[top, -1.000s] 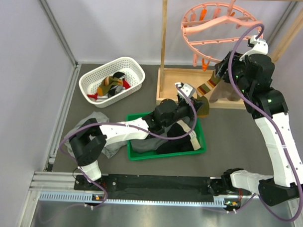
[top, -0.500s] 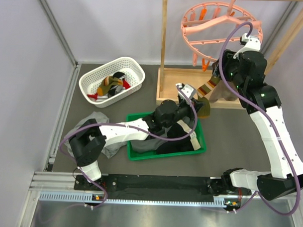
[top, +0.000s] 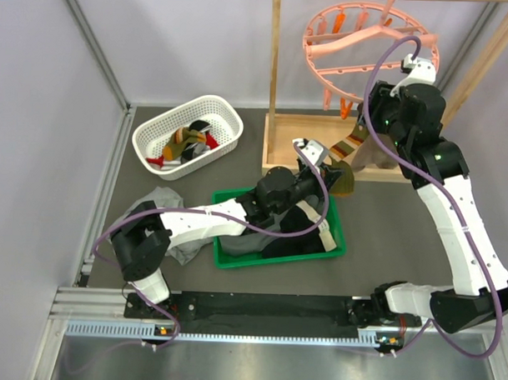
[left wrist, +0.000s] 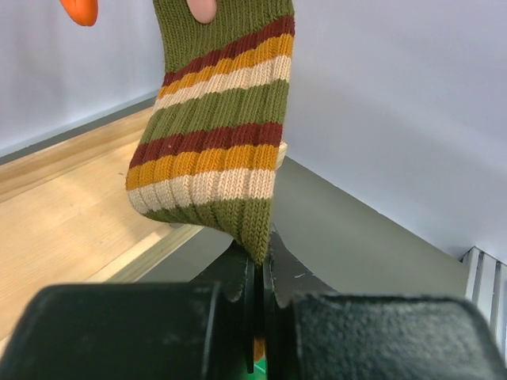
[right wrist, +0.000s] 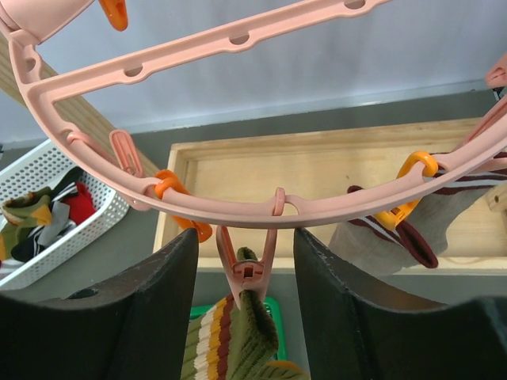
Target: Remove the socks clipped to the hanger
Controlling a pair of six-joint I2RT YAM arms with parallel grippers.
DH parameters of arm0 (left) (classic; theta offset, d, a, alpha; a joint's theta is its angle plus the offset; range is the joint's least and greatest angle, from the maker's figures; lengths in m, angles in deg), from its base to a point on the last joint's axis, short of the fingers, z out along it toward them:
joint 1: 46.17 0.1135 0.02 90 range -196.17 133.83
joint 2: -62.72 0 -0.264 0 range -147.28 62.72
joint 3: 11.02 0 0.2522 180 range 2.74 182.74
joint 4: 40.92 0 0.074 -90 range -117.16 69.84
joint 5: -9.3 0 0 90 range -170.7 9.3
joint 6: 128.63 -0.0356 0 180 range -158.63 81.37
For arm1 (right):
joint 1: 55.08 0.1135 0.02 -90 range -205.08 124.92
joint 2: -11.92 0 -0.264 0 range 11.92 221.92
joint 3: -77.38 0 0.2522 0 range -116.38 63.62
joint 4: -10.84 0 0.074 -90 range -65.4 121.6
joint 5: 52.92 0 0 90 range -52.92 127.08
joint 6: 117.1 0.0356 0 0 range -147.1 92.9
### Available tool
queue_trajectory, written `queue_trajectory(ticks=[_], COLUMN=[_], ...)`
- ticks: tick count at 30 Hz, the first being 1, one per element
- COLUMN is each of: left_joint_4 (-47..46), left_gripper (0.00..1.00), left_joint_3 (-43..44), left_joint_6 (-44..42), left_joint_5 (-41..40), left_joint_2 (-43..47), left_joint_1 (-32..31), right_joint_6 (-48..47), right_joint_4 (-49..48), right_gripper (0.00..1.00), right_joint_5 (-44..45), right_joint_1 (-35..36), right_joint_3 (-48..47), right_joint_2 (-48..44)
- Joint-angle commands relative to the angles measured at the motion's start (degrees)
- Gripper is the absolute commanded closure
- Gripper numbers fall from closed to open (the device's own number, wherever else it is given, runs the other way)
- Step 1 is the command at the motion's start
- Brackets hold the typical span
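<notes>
The pink round hanger (top: 368, 35) hangs from the wooden rack. An olive sock with maroon, orange and cream stripes (top: 349, 147) dangles from a pink clip (right wrist: 247, 265) on the hanger's ring (right wrist: 238, 210). My left gripper (left wrist: 260, 261) is shut on the middle of this sock (left wrist: 218, 142), holding it from below (top: 318, 159). My right gripper (right wrist: 245, 269) is open, one finger on each side of the pink clip with a gap to it. A grey sock with maroon trim (right wrist: 388, 237) hangs from an orange clip to the right.
A white basket (top: 232, 114) at the back left holds several socks. A green tray (top: 336, 234) with dark garments lies under the left arm. The wooden rack's post (top: 275, 74) and base tray (top: 290, 124) stand behind. A grey cloth (top: 153, 199) lies at the left.
My right gripper has moved slightly left at the hanger's rim, and its jaws have narrowed a little around the pink clip. The left arm still holds the sock.
</notes>
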State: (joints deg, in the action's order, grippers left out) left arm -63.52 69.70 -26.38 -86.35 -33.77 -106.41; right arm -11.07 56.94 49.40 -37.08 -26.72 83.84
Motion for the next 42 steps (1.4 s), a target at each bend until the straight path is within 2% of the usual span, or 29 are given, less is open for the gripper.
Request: queue_trajectory(ticks=[1, 3, 6, 10, 16, 21, 26, 28, 31, 34, 35, 36, 37, 38, 42], left_joint_4=[-2.3, -2.3, -2.2, -2.1, -2.1, -1.0, 1.7, 4.3, 6.8, 11.3, 15.5, 17.1, 18.2, 18.9, 22.9], left_gripper=[1.0, 1.0, 1.0, 1.0, 1.0, 1.0, 1.0, 1.0, 1.0, 1.0, 1.0, 1.0, 1.0, 1.0, 1.0], left_joint_3=[0.3, 0.2, 0.2, -0.2, -1.4, -2.9, -5.6, -5.9, -6.1, -4.7, -3.9, -3.2, -2.8, -3.1, -0.9], left_joint_6=[-0.6, -0.7, -0.9, -1.3, -1.7, -2.3, -4.9, -4.9, -3.2, -1.5, -1.2, -0.5, 1.2, 2.1, 5.3], left_joint_5=[-0.6, -0.8, -0.7, -1.2, -2.3, -5.4, -15.3, -16.9, -17.3, -16.4, -16.5, -17.3, -17.4, -16.3, -12.5], left_joint_2=[3.0, 3.0, 3.1, 3.6, 4.6, 6.2, 10.1, 11.3, 13.7, 15.7, 16.1, 16.2, 16.5, 16.9, 14.1], left_joint_1=[-0.4, -0.4, -0.6, -0.5, -0.5, -0.6, 0.5, 2.1, 7.7, 15.8, 20.6, 22.9, 25.2, 30.1, 40.7], right_joint_6=[-0.7, -0.7, -0.6, -0.5, 0.6, 2.2, 4.3, 5.2, 6.4, 7.3, 7.9, 8.0, 8.0, 8.1, 8.8], right_joint_4=[-3.2, -3.2, -3.5, -3.9, -4.8, -5.5, -5.3, -5.3, -5.2, -5.0, -5.1, -5.0, -5.1, -5.3, -5.7], right_gripper=[0.49, 0.49, 0.55, 0.79, 0.97, 1.0, 1.0, 1.0, 1.0, 1.0, 1.0, 1.0, 1.0, 1.0, 1.0], right_joint_5=[1.0, 1.1, 1.0, 1.3, 1.9, 1.3, 0.3, 0.3, 0.2, -0.4, -0.3, -0.3, -0.3, -0.3, -0.5], right_joint_1=[1.2, 1.2, 1.3, 1.4, 1.4, 1.4, 1.4, 1.4, 1.4, 1.4, 1.3, 1.3, 1.3, 1.3, 1.4], right_joint_3=[0.2, 0.3, 0.3, -0.1, 0.3, 0.4, 0.4, 0.5, 0.3, 0.1, 0.1, 0.2, 0.1, 0.1, 0.2], right_joint_2=[0.5, 0.7, 0.8, 0.8, 0.0, -0.4, -0.8, -1.1, -1.3, -1.8, -2.0, -2.3, -2.5, -2.7, -3.6])
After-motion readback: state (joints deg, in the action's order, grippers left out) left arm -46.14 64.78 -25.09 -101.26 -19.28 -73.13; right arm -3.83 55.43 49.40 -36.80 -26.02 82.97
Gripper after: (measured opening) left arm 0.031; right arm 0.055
